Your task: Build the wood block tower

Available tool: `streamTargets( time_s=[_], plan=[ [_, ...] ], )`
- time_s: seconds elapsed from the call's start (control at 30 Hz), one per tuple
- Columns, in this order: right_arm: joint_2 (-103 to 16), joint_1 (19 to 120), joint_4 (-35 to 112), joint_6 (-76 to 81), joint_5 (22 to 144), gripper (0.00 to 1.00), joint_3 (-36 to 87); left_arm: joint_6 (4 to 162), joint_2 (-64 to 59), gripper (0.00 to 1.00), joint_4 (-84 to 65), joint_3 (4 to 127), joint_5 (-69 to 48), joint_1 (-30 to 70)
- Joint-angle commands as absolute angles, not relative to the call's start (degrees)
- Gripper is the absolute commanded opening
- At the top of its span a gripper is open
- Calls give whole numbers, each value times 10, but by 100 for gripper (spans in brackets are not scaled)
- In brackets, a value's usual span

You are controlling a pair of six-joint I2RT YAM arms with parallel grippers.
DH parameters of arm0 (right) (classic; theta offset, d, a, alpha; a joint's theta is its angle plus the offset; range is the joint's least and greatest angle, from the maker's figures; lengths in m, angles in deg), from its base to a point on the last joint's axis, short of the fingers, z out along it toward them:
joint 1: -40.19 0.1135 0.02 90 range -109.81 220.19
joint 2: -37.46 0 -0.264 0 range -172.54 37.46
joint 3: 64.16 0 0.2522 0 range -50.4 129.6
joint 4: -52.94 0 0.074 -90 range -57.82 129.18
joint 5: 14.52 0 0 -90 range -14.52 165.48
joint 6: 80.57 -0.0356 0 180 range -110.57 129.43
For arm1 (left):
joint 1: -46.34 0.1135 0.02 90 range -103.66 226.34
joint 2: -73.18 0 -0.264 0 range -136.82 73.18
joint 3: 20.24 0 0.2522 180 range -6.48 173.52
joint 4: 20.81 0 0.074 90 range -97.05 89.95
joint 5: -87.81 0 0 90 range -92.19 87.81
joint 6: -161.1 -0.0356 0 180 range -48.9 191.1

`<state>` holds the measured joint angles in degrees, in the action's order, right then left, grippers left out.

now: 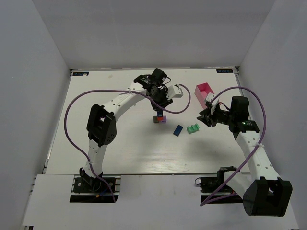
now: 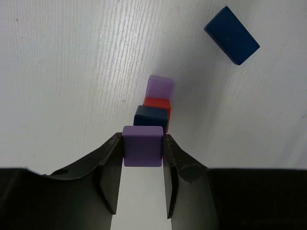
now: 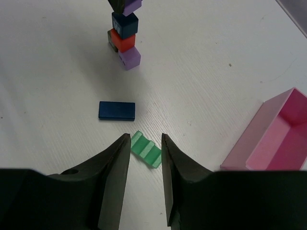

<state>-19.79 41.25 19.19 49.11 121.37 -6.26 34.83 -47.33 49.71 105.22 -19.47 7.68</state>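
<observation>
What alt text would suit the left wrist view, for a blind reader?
The left gripper holds a lilac block over the tower of dark blue, red and lilac blocks. A flat blue block lies apart on the table.

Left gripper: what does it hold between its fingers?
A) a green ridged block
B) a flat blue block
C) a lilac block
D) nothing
C: the left wrist view shows the left gripper closed on a lilac block, over the tower.

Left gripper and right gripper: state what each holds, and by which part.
Left gripper pinches a lilac block by its opposite side faces. Right gripper holds nothing.
</observation>
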Motion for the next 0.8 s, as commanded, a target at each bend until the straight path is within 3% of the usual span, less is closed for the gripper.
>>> streamTargets(
  time_s=[0.0, 0.77],
  plan=[
    [-196, 409, 190, 500, 1236, 38, -66, 323, -458, 13, 503, 1081, -219, 84],
    [-201, 392, 189, 507, 1249, 38, -73, 299, -492, 13, 524, 1087, -235, 78]
  ],
)
